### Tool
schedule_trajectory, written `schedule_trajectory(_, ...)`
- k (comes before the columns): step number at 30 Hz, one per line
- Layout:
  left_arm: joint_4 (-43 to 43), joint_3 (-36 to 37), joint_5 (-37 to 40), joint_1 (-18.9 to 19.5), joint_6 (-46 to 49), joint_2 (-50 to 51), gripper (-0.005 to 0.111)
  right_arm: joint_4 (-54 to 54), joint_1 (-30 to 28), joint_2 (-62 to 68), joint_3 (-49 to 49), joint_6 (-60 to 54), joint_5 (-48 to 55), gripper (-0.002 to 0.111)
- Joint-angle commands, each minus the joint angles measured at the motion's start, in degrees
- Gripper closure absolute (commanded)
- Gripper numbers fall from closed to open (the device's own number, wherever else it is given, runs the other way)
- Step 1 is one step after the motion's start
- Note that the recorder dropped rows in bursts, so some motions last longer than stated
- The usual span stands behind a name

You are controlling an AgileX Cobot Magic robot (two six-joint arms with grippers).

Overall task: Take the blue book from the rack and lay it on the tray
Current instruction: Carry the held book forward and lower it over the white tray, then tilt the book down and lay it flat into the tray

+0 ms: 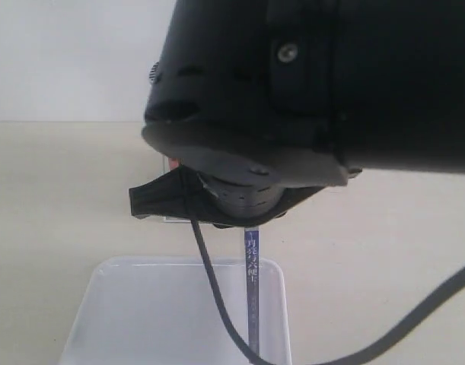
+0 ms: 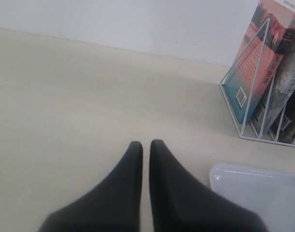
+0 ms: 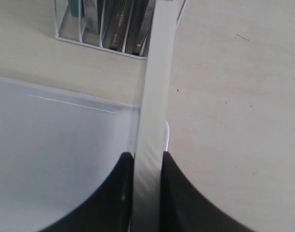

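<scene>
My right gripper (image 3: 147, 159) is shut on the blue book (image 3: 154, 96), whose pale page edge runs up between the two fingers. In the exterior view its dark blue spine (image 1: 252, 289) with white characters hangs upright over the right part of the white tray (image 1: 141, 319), below the black gripper body (image 1: 217, 201). The tray (image 3: 50, 154) lies just beside the held book. The white wire rack (image 3: 89, 29) stands beyond the tray with other books in it. My left gripper (image 2: 146, 145) is shut on nothing, low over the bare table, away from the rack (image 2: 256, 96) and tray corner (image 2: 253, 188).
A large black arm housing (image 1: 316, 84) fills the top of the exterior view and hides the rack there. A black cable (image 1: 217, 296) hangs across the tray. A pink-covered book (image 2: 263, 53) and dark-spined books (image 2: 287, 82) stand in the rack.
</scene>
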Motion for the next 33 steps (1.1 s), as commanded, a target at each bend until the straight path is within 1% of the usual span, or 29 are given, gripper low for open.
schedule_trajectory(1,-0.4,0.2,-0.1,-0.1,0.1,-0.2,0.102,-2.6,0.1,0.2,-0.1,1.3,0.6,0.108)
schedule_trajectory(11,-0.4,0.2,-0.1,-0.1,0.1,-0.2,0.102,-2.3,0.1,1.6,-0.1,1.8,1.6,0.108)
schedule_trajectory(18,-0.4,0.2,-0.1,-0.1,0.1,-0.2,0.102,-1.9,0.1,4.7,-0.1,2.9,-2.2,0.108)
schedule_trajectory(24,-0.4,0.2,-0.1,-0.1,0.1,-0.2,0.102,-1.0,0.5,4.7,-0.1,3.7,-6.2,0.108)
schedule_trajectory(33,-0.4,0.2,-0.1,-0.1,0.1,-0.2,0.102,1.2,0.5,4.7,-0.1,2.8,-6.5,0.108)
